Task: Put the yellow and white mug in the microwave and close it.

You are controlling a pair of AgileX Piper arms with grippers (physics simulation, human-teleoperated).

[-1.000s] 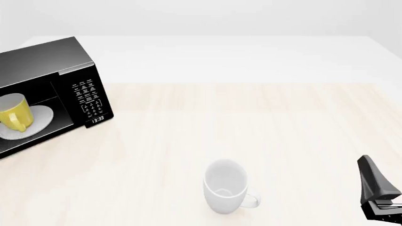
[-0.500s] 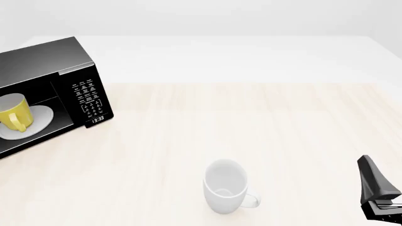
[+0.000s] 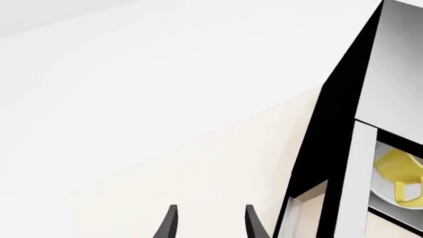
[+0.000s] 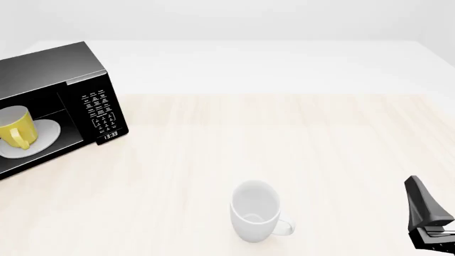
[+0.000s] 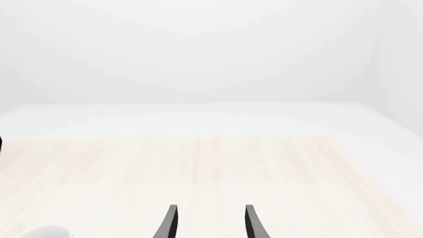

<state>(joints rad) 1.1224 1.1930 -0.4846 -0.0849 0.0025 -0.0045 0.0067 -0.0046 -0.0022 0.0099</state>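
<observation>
The black microwave [image 4: 92,106] stands at the table's far left with its cavity open. The yellow and white mug [image 4: 16,128] stands upright on the white round plate [image 4: 46,133] inside it. In the left wrist view my left gripper [image 3: 208,225] is open and empty, beside the microwave's outer side [image 3: 334,129] and apart from it. The mug [image 3: 399,173] shows inside past a grey door edge [image 3: 353,183]. The left arm is out of the front view. My right gripper [image 5: 208,223] is open and empty, and its arm [image 4: 427,216] is at the front right corner.
A larger all-white mug [image 4: 254,212] stands upright near the front middle of the table, handle toward the right. Its rim shows in the right wrist view [image 5: 46,232]. The light wood tabletop [image 4: 284,138] runs back to a white wall.
</observation>
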